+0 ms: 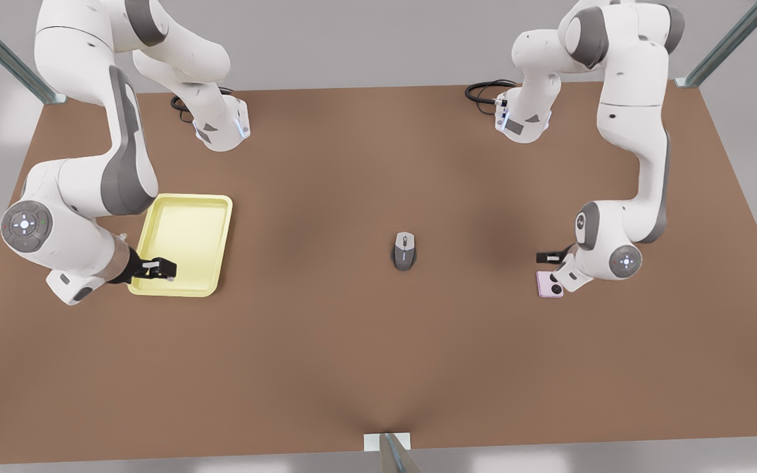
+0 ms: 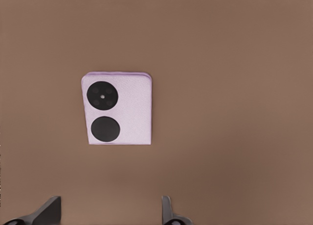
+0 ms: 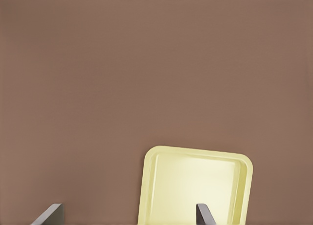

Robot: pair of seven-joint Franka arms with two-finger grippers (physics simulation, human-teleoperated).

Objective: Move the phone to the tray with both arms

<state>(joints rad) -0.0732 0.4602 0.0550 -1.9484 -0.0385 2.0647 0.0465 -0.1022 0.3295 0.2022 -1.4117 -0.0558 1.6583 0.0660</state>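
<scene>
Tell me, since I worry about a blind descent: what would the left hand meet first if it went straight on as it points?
Probably the bare table just beside the phone; the open left hand sits slightly off it, though depth is unclear.

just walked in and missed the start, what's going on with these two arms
Two arms are set to move the phone to the tray. The left gripper, open, hovers by the phone, which lies flat on the table at the front view's right, not yet grasped. The right gripper, also open, hangs over the tray's near corner at the front view's left. A grey mouse sits between them, untouched.
</scene>
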